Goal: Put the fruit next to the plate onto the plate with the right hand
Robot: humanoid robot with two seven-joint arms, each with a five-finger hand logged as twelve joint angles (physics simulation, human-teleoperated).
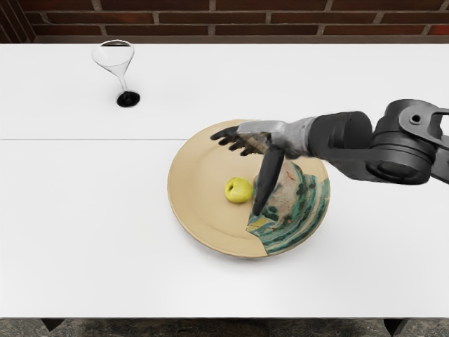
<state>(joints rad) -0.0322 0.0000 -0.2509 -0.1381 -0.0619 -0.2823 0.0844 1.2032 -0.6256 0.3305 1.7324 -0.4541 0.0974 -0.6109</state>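
A small yellow-green fruit lies on the tan plate, near its middle. The plate has a green painted patch on its right side. My right hand hovers over the plate's far half, fingers spread and holding nothing. Its thumb points down just right of the fruit, apart from it. The right arm comes in from the picture's right edge. The left arm does not show.
A stemmed glass with a dark base stands at the back left of the white table. A brick wall runs behind the table's far edge.
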